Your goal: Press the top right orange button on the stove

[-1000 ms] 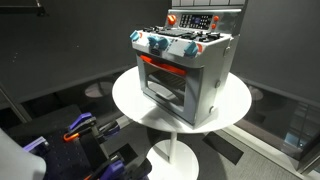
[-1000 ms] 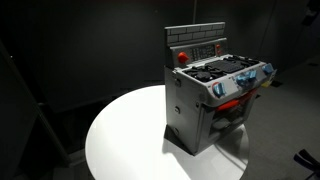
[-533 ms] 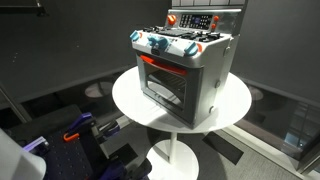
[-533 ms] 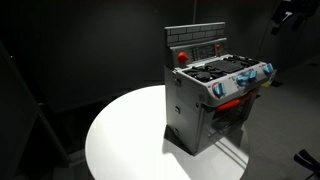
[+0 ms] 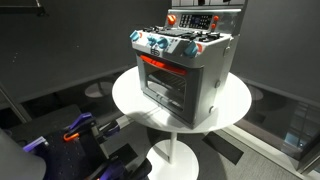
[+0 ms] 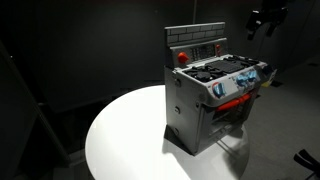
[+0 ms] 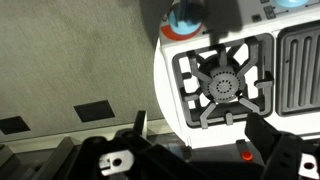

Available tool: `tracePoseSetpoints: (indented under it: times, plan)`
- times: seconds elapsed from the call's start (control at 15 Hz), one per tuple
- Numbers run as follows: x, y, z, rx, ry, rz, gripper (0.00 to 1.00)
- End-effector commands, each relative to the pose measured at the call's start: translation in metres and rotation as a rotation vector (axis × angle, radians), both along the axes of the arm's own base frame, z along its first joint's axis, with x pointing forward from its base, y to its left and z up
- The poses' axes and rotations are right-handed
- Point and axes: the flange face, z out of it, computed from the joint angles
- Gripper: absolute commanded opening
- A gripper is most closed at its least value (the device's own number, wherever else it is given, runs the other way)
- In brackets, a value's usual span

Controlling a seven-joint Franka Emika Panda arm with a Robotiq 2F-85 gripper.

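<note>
The toy stove [image 5: 185, 70] stands on a round white table [image 5: 235, 100], seen in both exterior views. Its one compartment is the oven; the oven door [image 5: 165, 85], trimmed in orange-red, is closed, and a rack shows behind the window

The orange button [image 5: 171, 19] sits at one end of the upright back panel, above the cooktop. It also shows in an exterior view [image 6: 182, 57], and in the wrist view as a small red spot [image 7: 245, 155] near the bottom edge, just beside the right-hand finger

The gripper [image 6: 263, 18] hangs above the stove [image 6: 215, 95]. Only this end of the arm is in frame, dark against a dark room. The wrist view looks straight down on the cooktop [image 7: 175, 100], and there the gripper [image 7: 197, 135] has its fingers [image 7: 272, 145] spread wide with nothing between them. A black burner grate [image 7: 225, 88] lies above them in the picture

A blue knob [image 7: 187, 15] is cut by the top edge and blurred. A ribbed griddle plate [image 7: 300, 68] runs off the right edge. Purple and orange pieces [image 5: 75, 130] low in an exterior view are too dim to identify
</note>
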Motion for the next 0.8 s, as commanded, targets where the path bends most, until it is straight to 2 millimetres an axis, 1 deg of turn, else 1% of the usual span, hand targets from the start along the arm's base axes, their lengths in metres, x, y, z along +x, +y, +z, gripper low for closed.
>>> tracePoseSetpoints:
  times: [0.0,0.33,0.73]
  plan:
    - [0.036,0.003,-0.002,-0.019,0.013,-0.029,1.00]
    - [0.071,0.010,-0.014,-0.015,0.018,-0.041,1.00]
    - [0.100,0.019,-0.021,-0.015,0.027,-0.047,1.00]
